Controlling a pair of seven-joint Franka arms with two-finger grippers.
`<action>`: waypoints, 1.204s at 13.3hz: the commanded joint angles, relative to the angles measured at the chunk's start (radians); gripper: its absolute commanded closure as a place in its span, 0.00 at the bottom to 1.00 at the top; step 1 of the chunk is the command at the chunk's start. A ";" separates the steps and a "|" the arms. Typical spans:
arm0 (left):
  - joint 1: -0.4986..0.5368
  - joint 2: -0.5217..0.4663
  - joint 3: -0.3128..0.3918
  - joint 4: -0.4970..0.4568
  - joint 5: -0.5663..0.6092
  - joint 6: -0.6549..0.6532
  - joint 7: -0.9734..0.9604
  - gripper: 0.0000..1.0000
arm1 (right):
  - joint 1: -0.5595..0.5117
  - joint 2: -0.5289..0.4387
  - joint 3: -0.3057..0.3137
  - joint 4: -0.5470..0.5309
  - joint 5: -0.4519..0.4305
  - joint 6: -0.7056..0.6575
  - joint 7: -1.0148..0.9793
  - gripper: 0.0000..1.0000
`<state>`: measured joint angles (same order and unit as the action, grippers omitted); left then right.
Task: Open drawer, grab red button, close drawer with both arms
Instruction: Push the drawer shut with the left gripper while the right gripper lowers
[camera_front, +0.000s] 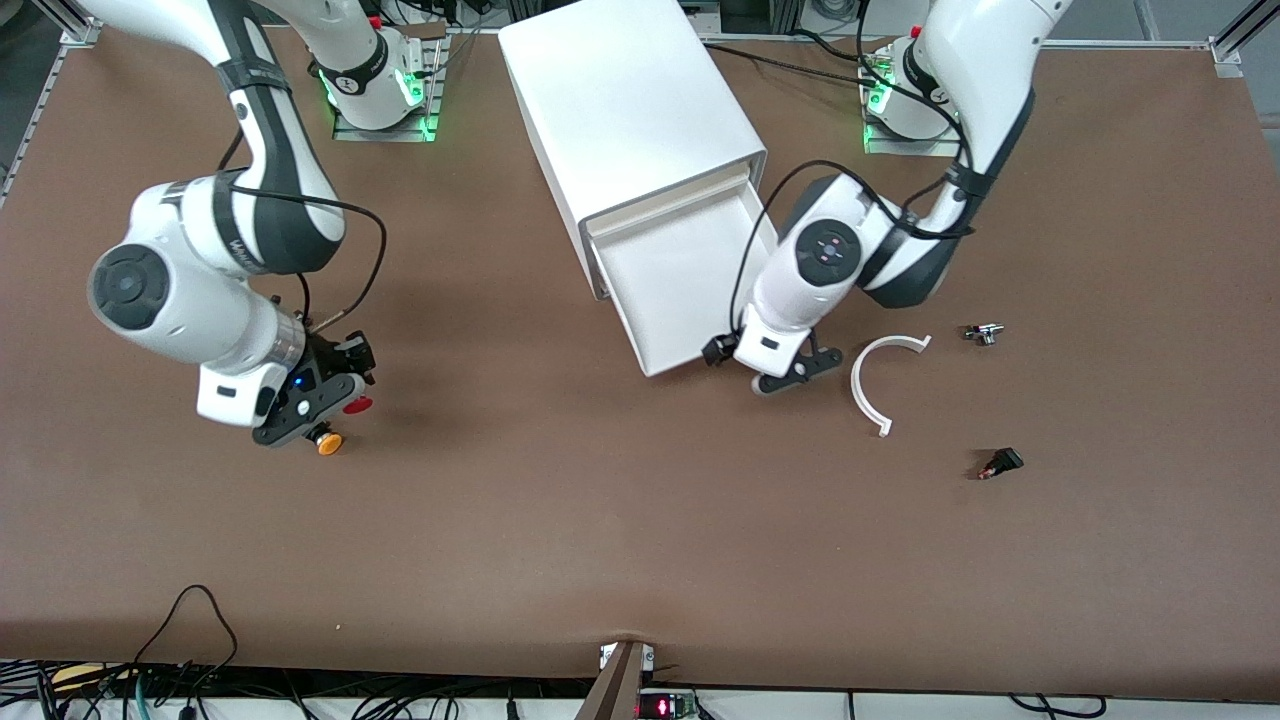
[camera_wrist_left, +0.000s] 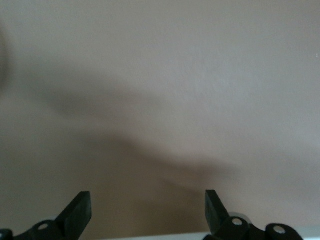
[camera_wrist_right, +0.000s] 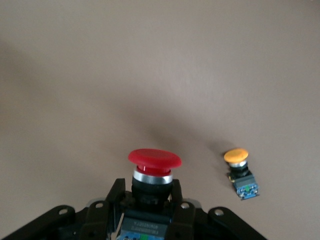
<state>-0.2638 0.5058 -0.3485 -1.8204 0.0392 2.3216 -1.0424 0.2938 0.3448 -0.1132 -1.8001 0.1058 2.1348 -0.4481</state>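
The white cabinet (camera_front: 630, 110) lies mid-table with one drawer (camera_front: 690, 290) pulled out toward the front camera; what shows of the drawer's inside is bare. My right gripper (camera_front: 330, 400) is shut on the button (camera_front: 357, 405) over the table toward the right arm's end. In the right wrist view the fingers (camera_wrist_right: 176, 192) clamp its black body below the red cap (camera_wrist_right: 154, 159). My left gripper (camera_front: 795, 372) is open and empty, well above the table beside the drawer's front corner toward the left arm's end. The left wrist view shows its gripper (camera_wrist_left: 148, 210) over bare brown table.
An orange-capped button (camera_front: 329, 442) lies on the table just under my right gripper, and it shows in the right wrist view (camera_wrist_right: 236, 156). A white curved piece (camera_front: 910, 343), a small metal part (camera_front: 983, 333) and a black switch (camera_front: 1000, 463) lie toward the left arm's end.
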 joint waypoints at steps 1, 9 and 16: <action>-0.077 -0.029 0.002 -0.027 0.030 -0.042 -0.134 0.00 | -0.016 -0.150 0.012 -0.354 -0.020 0.211 -0.012 1.00; -0.117 -0.050 -0.154 -0.028 0.027 -0.191 -0.300 0.00 | -0.080 -0.084 0.012 -0.574 -0.020 0.465 -0.017 0.73; -0.031 -0.050 -0.182 -0.001 0.028 -0.238 -0.199 0.00 | -0.143 -0.125 0.012 -0.582 -0.018 0.375 -0.066 0.00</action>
<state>-0.3696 0.4833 -0.5112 -1.8250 0.0520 2.1199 -1.3103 0.1842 0.2633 -0.1147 -2.3735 0.0961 2.5542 -0.4954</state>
